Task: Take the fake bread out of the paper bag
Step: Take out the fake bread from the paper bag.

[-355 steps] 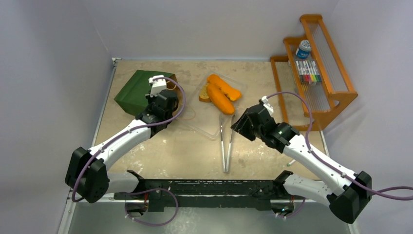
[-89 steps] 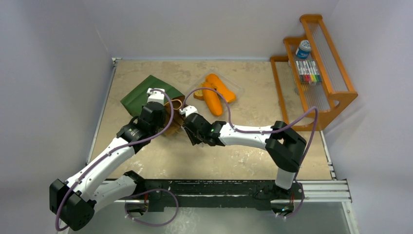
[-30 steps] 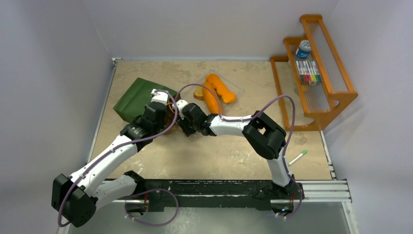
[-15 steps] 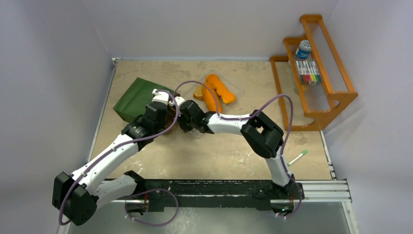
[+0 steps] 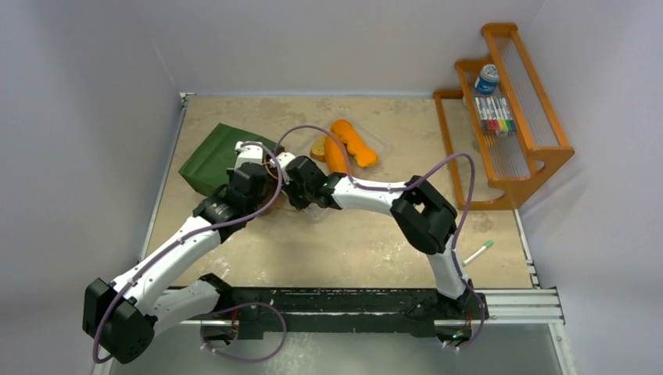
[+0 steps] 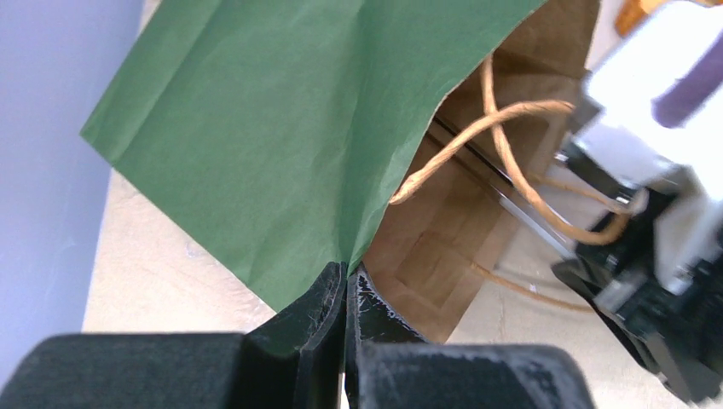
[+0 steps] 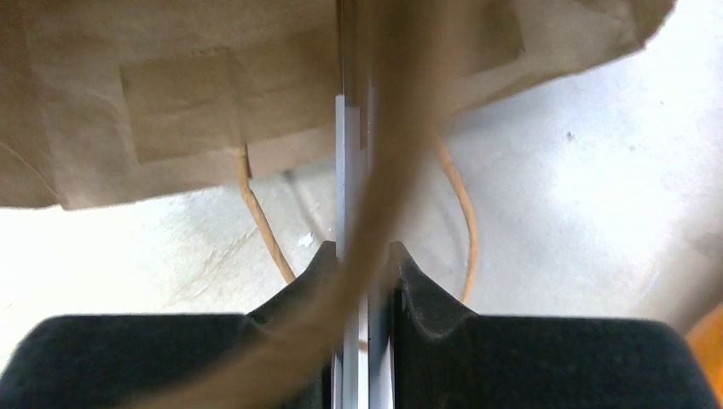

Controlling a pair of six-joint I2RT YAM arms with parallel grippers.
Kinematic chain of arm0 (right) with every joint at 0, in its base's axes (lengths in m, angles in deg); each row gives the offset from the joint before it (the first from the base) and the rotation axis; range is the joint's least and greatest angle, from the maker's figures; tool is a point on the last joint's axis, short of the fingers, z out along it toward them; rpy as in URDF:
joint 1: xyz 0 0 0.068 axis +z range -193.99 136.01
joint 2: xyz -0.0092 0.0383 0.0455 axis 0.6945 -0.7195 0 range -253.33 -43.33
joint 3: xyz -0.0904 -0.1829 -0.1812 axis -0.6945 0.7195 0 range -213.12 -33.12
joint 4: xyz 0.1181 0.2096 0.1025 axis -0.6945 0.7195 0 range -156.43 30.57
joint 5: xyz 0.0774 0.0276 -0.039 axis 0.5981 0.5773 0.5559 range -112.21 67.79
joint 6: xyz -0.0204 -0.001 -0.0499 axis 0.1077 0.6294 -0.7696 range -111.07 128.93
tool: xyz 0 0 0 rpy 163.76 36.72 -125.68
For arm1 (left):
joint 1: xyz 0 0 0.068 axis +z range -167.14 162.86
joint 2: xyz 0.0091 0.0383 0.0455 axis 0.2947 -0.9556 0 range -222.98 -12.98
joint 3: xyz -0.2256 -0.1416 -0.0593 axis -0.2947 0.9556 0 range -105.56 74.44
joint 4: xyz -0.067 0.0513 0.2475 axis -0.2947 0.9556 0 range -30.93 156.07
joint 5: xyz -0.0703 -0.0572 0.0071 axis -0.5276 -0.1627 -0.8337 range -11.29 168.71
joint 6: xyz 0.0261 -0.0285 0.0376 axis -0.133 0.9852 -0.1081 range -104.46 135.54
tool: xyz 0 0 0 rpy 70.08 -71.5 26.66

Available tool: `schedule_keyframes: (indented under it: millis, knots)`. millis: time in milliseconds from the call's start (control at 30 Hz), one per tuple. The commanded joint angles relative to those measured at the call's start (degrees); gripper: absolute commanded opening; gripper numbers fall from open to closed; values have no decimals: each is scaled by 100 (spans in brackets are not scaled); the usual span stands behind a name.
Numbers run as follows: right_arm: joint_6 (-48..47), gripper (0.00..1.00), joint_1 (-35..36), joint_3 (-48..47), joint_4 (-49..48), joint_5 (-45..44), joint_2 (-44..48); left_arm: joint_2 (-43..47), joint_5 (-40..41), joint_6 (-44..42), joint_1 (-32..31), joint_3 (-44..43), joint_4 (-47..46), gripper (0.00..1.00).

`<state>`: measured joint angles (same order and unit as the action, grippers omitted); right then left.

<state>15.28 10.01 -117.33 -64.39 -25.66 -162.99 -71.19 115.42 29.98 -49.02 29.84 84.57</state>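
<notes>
The dark green paper bag [image 5: 209,155] lies on its side at the back left, its mouth facing right. My left gripper [image 5: 262,176] is shut on the bag's mouth edge [image 6: 345,264], green outside, brown inside [image 6: 443,230]. My right gripper [image 5: 288,186] is shut on the metal tongs [image 7: 351,162], which reach into the bag's mouth [image 6: 499,183]. A tan string handle [image 6: 503,119] crosses the mouth and blurs across the right wrist view. Orange fake bread loaves [image 5: 350,146] and a tan slice [image 5: 318,148] lie on the clear tray [image 5: 379,134]. No bread shows inside the bag.
A wooden rack [image 5: 508,117] with markers and a small jar stands at the back right. A green-capped pen [image 5: 477,254] lies near the right front edge. Walls close the left and back sides.
My right gripper has pushed left and farther back with the tongs, into the bag's mouth. The bag and my left gripper have shifted slightly left.
</notes>
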Motion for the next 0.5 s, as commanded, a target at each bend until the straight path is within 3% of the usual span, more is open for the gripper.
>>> schedule_keyframes:
  millis: [0, 467]
  knots:
    - [293, 0, -12, -65, 650, -243, 777, 148, 894, 403, 41, -398, -8, 0]
    - [756, 0, 1, 823, 1179, -639, 2286, -464, 1748, 1006, 50, -949, 194, 0]
